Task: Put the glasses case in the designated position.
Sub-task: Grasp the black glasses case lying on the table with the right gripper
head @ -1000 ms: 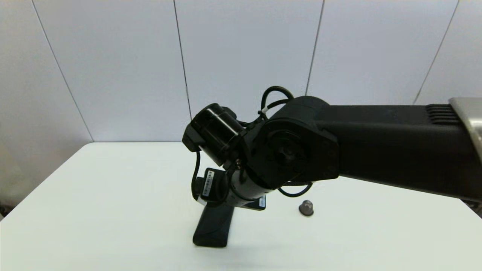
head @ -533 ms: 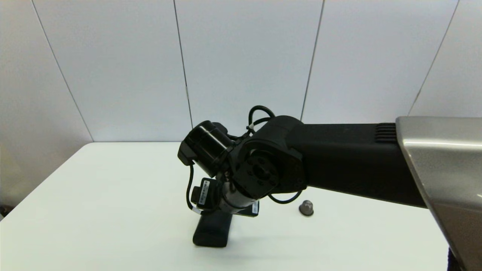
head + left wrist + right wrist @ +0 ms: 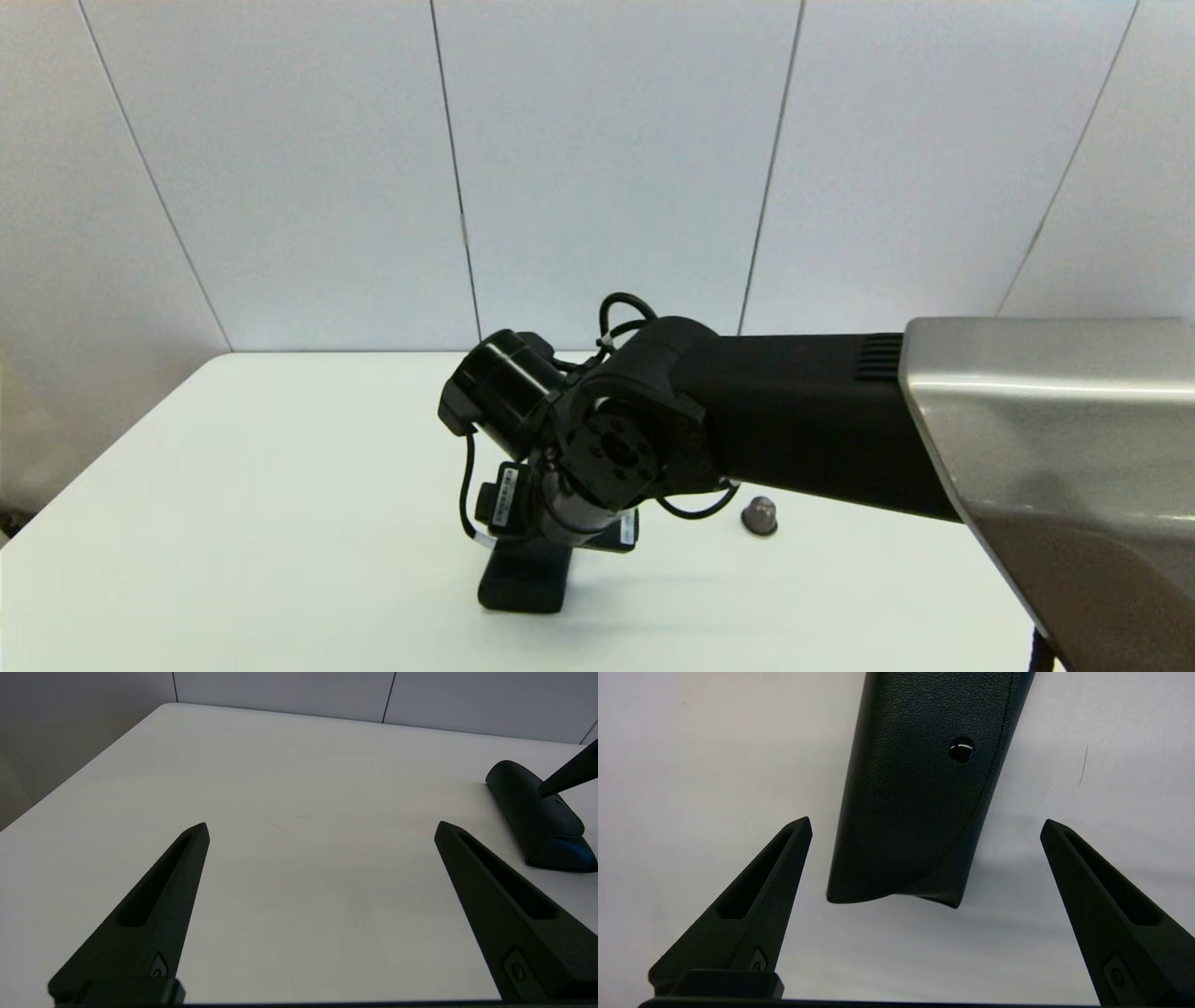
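The long matte black leather-like glasses case [image 3: 915, 788] lies flat on the white table [image 3: 280, 485]. The right gripper [image 3: 924, 826] hangs over its end, its 2 fingers spread wide, empty. The left gripper [image 3: 322, 828] gapes too, well apart.

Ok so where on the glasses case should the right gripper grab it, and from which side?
Grip the glasses case across its narrow width, near the end with the snap dot, coming straight down from above. It lies flat on the table, long and slim, and the right gripper hangs open with a finger on either long side.
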Robot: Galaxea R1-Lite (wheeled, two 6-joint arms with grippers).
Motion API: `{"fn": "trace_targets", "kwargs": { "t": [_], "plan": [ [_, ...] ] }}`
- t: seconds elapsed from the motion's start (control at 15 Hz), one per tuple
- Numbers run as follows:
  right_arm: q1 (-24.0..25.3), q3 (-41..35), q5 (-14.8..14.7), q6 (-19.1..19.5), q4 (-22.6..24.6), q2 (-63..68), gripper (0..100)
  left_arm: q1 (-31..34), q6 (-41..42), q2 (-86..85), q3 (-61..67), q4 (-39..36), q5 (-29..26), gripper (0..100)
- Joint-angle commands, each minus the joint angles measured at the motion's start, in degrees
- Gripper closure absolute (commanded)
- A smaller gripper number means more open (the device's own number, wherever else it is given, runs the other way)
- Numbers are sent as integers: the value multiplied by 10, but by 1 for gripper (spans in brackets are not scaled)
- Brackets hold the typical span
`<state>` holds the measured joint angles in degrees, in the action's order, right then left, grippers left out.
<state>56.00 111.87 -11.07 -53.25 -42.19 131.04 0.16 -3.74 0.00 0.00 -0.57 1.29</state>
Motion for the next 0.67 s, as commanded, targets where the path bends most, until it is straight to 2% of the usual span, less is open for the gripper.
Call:
{"fn": "trace_targets", "kwargs": {
  "t": [0.07,0.4,0.67],
  "plan": [
    [0,0,-3,3,-1,11,0,0,0,1,0,0,1,0],
    [1,1,-4,21,23,14,0,0,0,1,0,0,0,0],
    [5,0,2,21,26,19,0,0,0,1,0,-1,0,0]
  ]
}}
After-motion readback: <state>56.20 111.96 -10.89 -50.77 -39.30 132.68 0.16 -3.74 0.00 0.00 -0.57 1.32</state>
